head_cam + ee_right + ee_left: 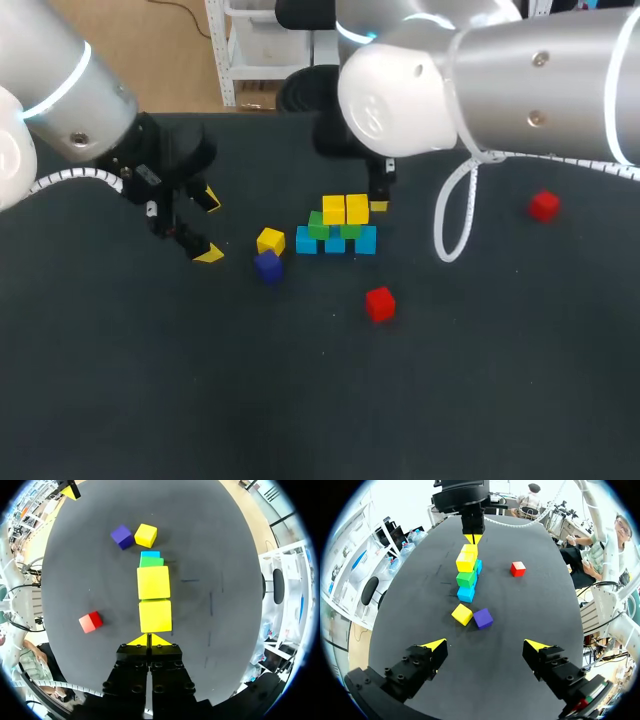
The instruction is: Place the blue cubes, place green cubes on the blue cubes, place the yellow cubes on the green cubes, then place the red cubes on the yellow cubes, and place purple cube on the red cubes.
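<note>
Spare yellow cube is sitting left of centre in the head view, with the purple cube just beside it and the stack (blue, green, two yellows on top) to its right. It's lying right of the left gripper, which is the nearer one, gaping wide and holding nothing. Right gripper is sitting pinched together, empty, just beside the stack's upper-right side.
</note>
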